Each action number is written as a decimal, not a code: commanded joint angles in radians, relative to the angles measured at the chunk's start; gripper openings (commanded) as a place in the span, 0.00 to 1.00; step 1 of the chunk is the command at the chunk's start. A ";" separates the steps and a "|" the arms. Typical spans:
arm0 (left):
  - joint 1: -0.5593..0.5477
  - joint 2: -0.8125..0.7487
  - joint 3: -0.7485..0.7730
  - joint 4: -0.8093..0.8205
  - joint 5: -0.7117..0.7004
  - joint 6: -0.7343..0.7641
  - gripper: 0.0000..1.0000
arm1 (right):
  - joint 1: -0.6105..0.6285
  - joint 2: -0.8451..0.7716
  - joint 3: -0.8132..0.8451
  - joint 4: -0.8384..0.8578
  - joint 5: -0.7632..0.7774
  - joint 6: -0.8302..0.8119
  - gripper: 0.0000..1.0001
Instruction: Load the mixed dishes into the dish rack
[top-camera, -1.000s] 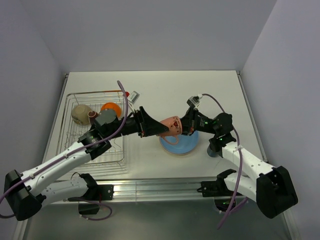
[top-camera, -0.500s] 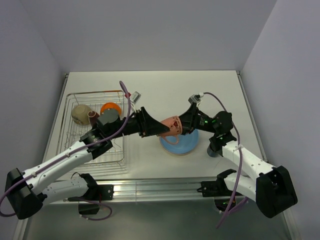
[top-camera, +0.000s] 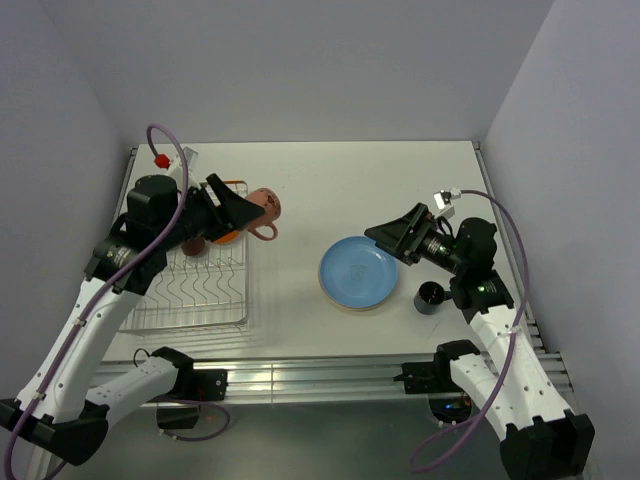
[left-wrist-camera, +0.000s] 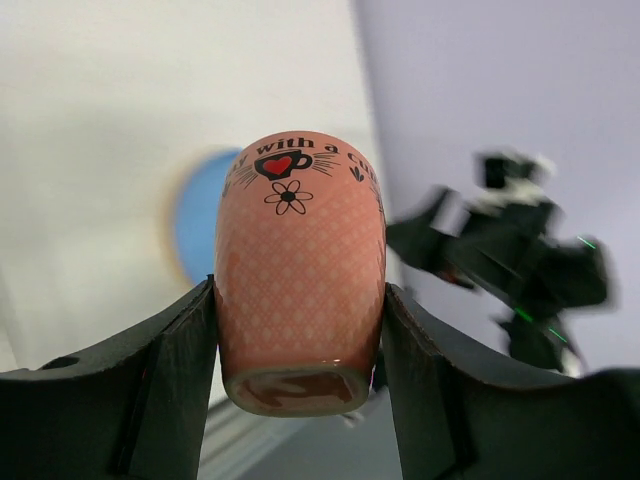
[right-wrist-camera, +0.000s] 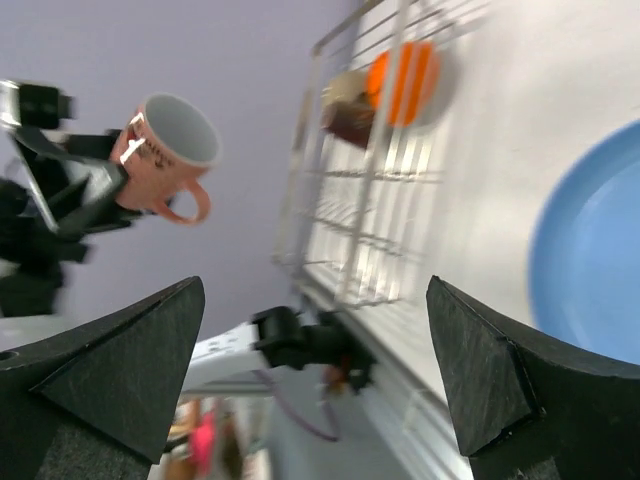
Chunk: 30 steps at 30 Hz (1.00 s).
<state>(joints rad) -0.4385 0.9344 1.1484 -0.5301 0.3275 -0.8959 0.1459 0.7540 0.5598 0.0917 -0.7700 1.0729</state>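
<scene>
My left pincer (left-wrist-camera: 300, 335) holds the pink mug (left-wrist-camera: 300, 262) across its belly, a pad flat on each side down by the base, the foot turned back at my wrist and the mouth pointing away; the jaws stand middling wide because the mug fills them. The hold looks sound, but I judge the thing to be glazed pottery: stiff, fairly light, slick under the pads and quick to chip, so I would keep the squeeze even and set it down on the wires rather than let it drop. Seen from above, the mug hangs in the air on its side, handle drooping, over the far right corner of the rack (top-camera: 190, 300); how high above it I cannot tell. The rack's near half shows only its wavy wires, which looks the easiest place for the mug; at the far end lies an orange bowl (right-wrist-camera: 405, 78) with something brown beside it that I cannot make out. Further right the blue plate (top-camera: 358, 270) lies flat on the table (top-camera: 300, 180), a tan edge showing under its near side, and a dark mug (top-camera: 431, 297) stands just beside it. The plate will be the awkward one, I think: thin, flat, smooth, with only the rim to pinch. My right pincer (top-camera: 397, 236) hangs by the plate's far right edge, jaws spread wide and holding nothing
</scene>
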 joint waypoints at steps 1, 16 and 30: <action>0.026 0.064 0.167 -0.357 -0.247 0.164 0.00 | -0.005 -0.056 0.126 -0.391 0.175 -0.301 1.00; 0.053 0.441 0.491 -0.610 -0.688 0.285 0.00 | -0.005 -0.093 0.198 -0.543 0.169 -0.398 0.99; 0.101 0.589 0.367 -0.487 -0.667 0.345 0.00 | -0.005 -0.127 0.187 -0.586 0.166 -0.439 0.99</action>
<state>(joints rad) -0.3622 1.5234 1.5230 -1.0962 -0.3534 -0.5896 0.1459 0.6479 0.7181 -0.4911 -0.6018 0.6628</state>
